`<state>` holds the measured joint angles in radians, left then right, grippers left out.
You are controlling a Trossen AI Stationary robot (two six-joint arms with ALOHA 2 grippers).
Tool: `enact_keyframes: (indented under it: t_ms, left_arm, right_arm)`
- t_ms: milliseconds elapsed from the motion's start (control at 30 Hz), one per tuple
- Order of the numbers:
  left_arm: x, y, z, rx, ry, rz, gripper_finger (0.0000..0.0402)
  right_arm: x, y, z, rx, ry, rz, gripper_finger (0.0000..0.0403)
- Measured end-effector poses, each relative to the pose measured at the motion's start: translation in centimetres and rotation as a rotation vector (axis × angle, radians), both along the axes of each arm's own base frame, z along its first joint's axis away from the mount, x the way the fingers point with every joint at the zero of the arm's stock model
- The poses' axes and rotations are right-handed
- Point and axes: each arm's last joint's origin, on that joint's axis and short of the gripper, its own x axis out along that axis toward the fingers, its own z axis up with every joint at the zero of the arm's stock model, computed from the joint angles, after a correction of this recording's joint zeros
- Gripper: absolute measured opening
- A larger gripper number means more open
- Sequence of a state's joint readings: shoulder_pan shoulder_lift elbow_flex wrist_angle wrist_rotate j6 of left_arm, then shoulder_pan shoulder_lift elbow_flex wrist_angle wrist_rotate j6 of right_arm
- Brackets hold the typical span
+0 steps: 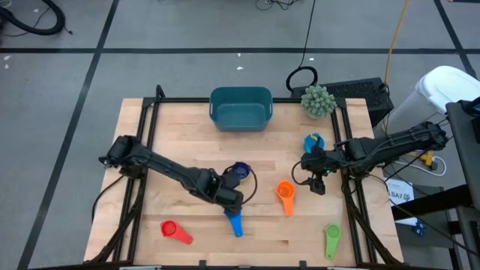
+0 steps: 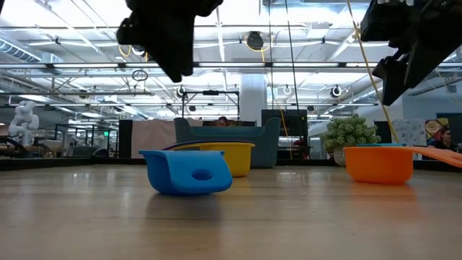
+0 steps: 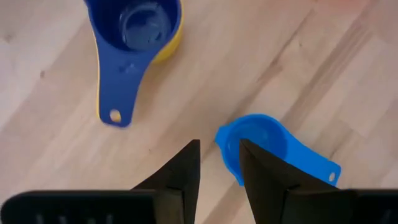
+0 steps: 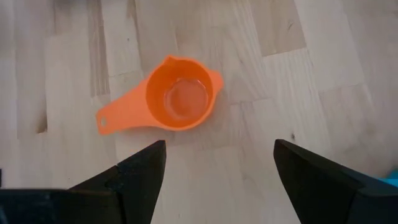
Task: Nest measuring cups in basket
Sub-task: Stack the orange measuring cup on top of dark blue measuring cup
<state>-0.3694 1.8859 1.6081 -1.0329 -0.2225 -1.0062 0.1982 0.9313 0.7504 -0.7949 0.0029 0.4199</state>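
A light blue measuring cup (image 3: 261, 142) lies tilted on the wood table (image 1: 187, 127), with my left gripper (image 3: 219, 155) hanging above its bowl rim, clear of it. The fingers stand open by a narrow gap with nothing between them. A dark blue cup (image 3: 134, 37) sits nested in a yellow cup (image 3: 173, 43) just beyond. My right gripper (image 4: 221, 155) hovers wide open and empty above the table's right side, over an upright orange cup (image 4: 180, 99). The teal basket (image 1: 240, 109) stands at the far edge, in the middle.
A red cup (image 1: 174, 231) lies near the front left and a green cup (image 1: 331, 238) near the front right. Another blue cup (image 1: 313, 141) sits beside the right arm. A spiky green plant ball (image 1: 318, 100) stands right of the basket.
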Motion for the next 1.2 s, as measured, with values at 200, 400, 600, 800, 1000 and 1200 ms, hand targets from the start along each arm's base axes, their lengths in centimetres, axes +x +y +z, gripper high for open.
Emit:
enact_keyframes:
  t_ms: [200,400,600,800,1000,1200]
  left_arm:
    - [-0.3,-0.4,-0.4,0.008,0.029,0.027,0.0113]
    - [-0.1,0.0,-0.3,0.061,0.010,-0.024,0.0113]
    - [0.7,1.3,-0.1,0.098,-0.018,-0.064,0.0113]
    - [0.9,2.1,-0.1,0.137,0.008,-0.151,0.0113]
    - [0.6,2.2,-0.2,0.175,0.057,-0.254,0.0113]
    - [-0.1,2.5,-0.3,0.192,0.138,-0.264,0.0113]
  right_arm:
    - [1.0,0.2,-1.2,0.013,0.085,-0.046,0.0288]
    - [2.6,0.9,-3.2,-0.023,0.168,0.008,0.0288]
    - [3.4,1.1,-3.2,-0.031,0.103,0.064,0.0288]
    - [4.3,1.6,-2.8,-0.104,-0.016,0.243,0.0288]
    - [5.1,2.6,-2.7,-0.189,-0.061,0.426,0.0288]
    - [6.6,3.1,-2.9,-0.255,-0.062,0.518,0.0288]
